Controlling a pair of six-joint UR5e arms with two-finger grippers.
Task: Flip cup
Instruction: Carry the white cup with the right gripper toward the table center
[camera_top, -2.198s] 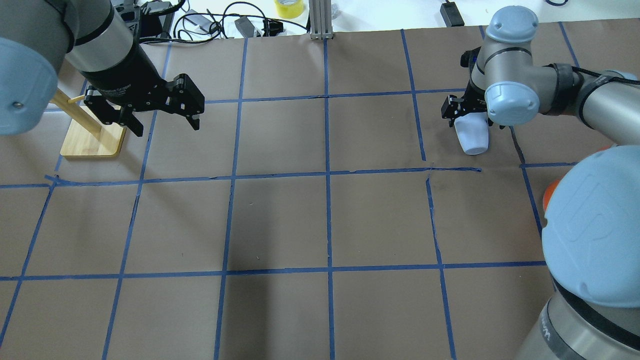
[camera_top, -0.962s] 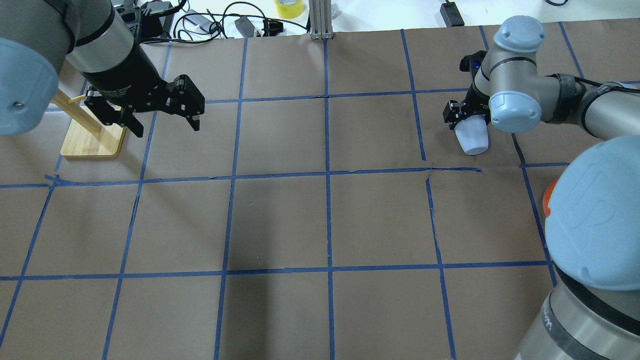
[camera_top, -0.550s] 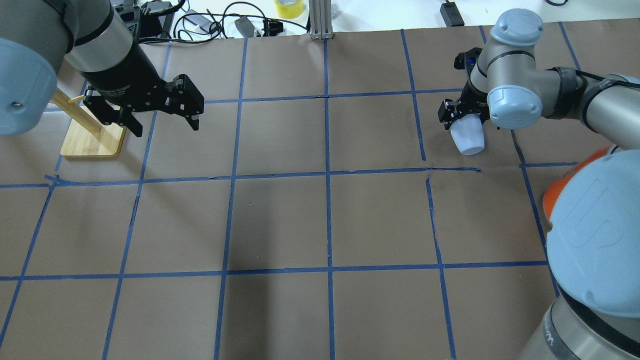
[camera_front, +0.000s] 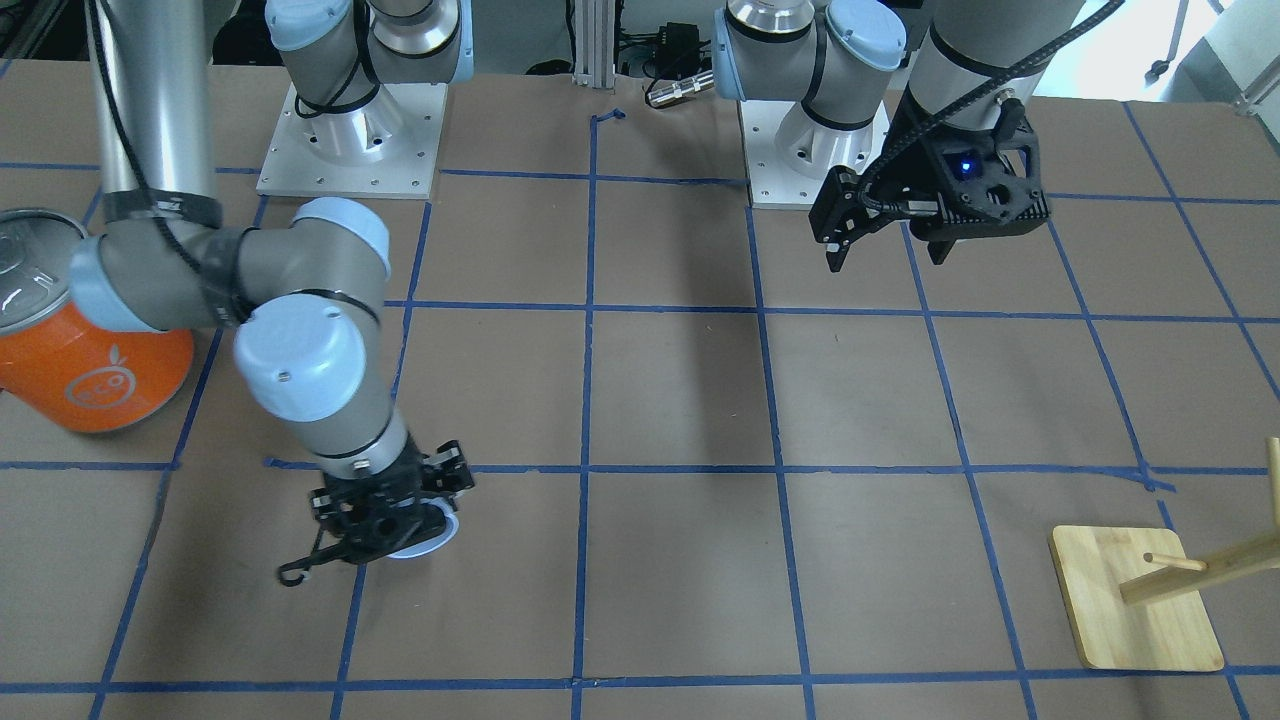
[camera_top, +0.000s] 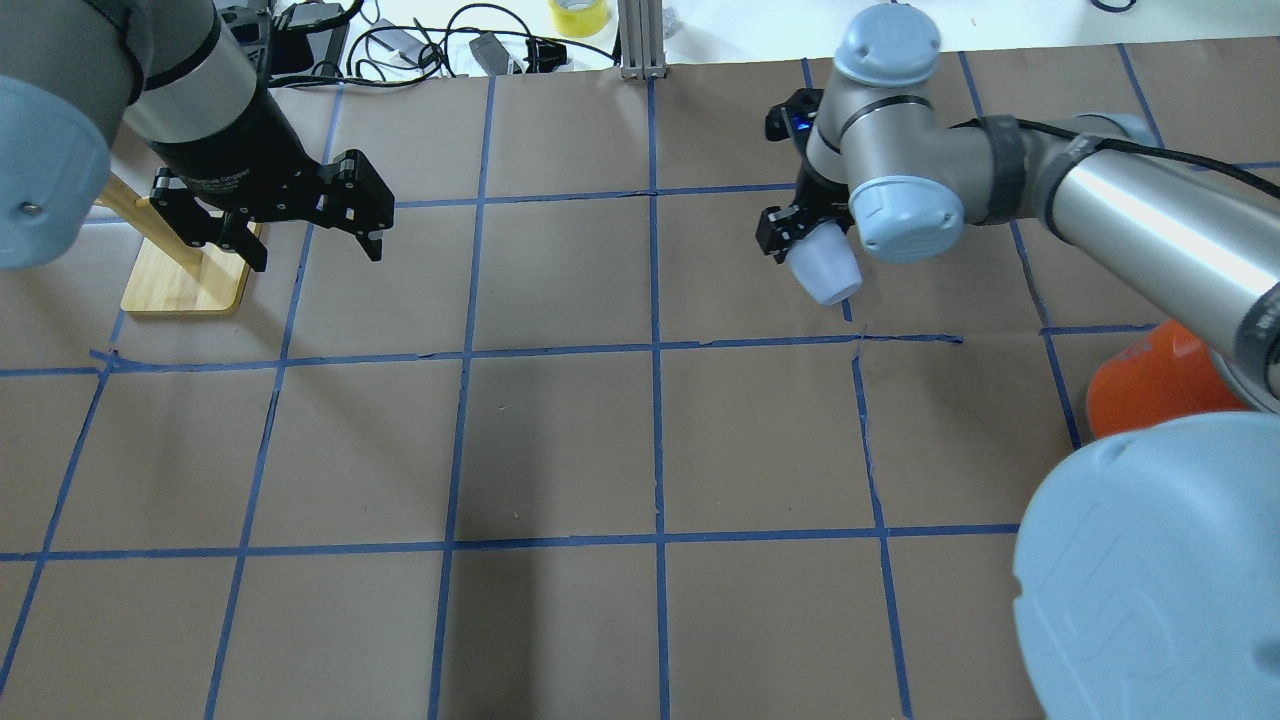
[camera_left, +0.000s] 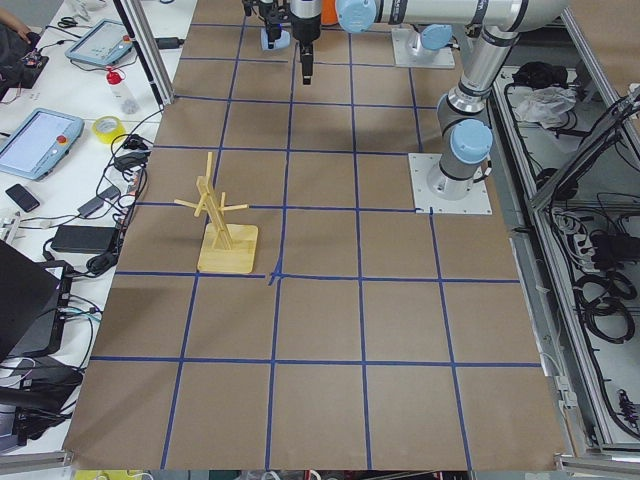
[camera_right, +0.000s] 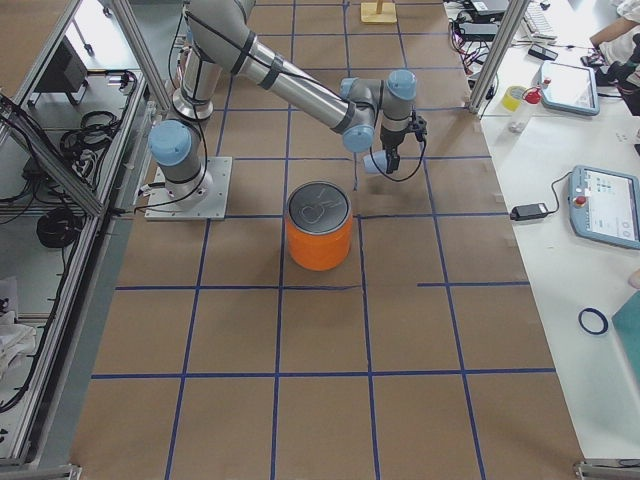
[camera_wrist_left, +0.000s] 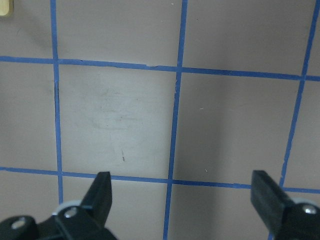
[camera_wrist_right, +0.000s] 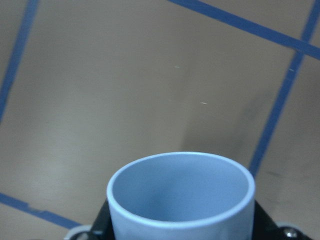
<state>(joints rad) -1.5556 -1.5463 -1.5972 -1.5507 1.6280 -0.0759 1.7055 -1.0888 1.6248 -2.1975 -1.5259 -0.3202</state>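
The right arm has swung toward the table's middle, carrying the small pale blue-white tapered plastic cup (camera_top: 826, 273) with it. The right gripper (camera_top: 803, 238) is clamped on the cup's sides, holding it tilted over the brown paper table (camera_top: 560, 440) with its blue tape grid; the wrist view looks into its blue inside. The large orange can with a silver lid (camera_right: 320, 236) stands nearby. The left gripper (camera_top: 315, 256) hangs spread wide, holding nothing, beside the wooden peg stand (camera_top: 186, 282).

The cup (camera_top: 826, 272) looks smooth, matt plastic. The can (camera_right: 320, 250) has a shiny metal lid (camera_right: 320, 208). The desk (camera_top: 560, 440) top is matt brown paper.
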